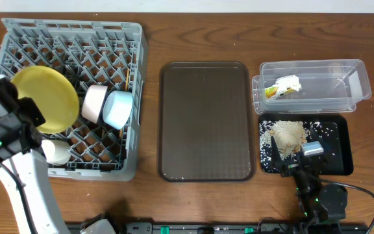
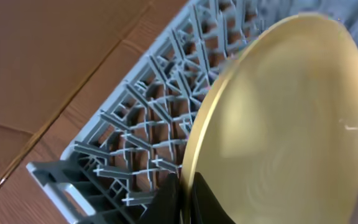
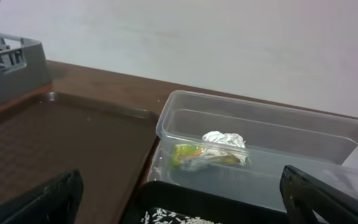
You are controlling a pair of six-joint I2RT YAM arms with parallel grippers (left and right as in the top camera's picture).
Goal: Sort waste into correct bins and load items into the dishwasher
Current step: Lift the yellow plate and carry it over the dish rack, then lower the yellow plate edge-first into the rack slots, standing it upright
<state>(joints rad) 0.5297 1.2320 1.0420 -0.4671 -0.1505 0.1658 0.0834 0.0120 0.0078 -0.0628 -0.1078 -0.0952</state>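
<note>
Left gripper [image 2: 188, 198], jaws clamped on round yellow plate [image 2: 284, 124] over grey plastic dish rack [image 2: 138, 127], right gripper [image 3: 179, 183] well right of rack, jaws apart

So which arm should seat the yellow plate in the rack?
Left. Its jaws pinch the plate's rim right over the rack. The right arm's jaws hang open on the far side of the table, above the rice tray.

Open room over the brown tray [image 1: 205, 120], between the crowded rack [image 1: 76, 29] and the clear bin [image 1: 330, 88].
</note>
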